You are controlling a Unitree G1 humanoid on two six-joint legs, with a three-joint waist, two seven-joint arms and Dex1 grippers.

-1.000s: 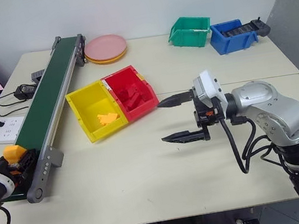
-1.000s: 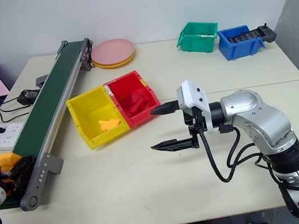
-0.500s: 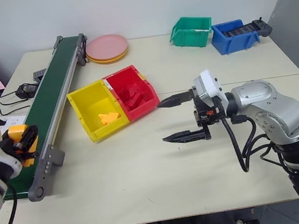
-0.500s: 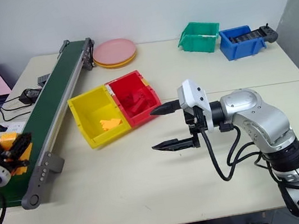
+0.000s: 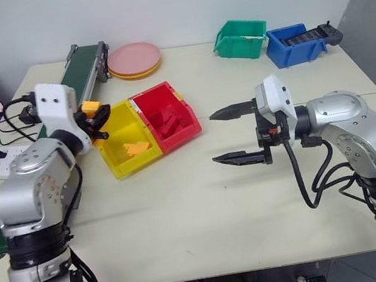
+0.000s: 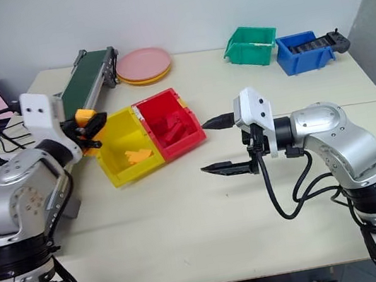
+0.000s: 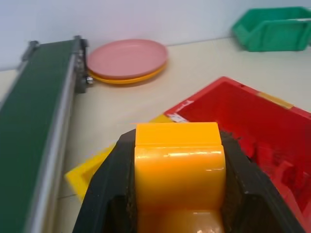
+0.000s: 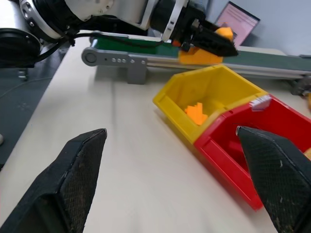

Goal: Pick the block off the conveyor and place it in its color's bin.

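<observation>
A pale table [image 5: 185, 213] stands before a white wall. In the head views, the left gripper [image 5: 98, 118] pinches the block [image 5: 90, 108] above the yellow bin's [image 5: 108, 157] left rim, beside the conveyor [image 5: 86, 58]. The right gripper [image 5: 233, 134], fingers spread and holding nothing, hovers right of the red bin [image 5: 187, 128].

Left wrist view: the block [image 7: 179, 167] sits clamped between black fingers [image 7: 104, 194], the red bin [image 7: 272, 128] beyond.

Right wrist view: a flat orange piece [image 8: 197, 112], perhaps jagged, lies inside the yellow bin [image 8: 170, 104].
</observation>
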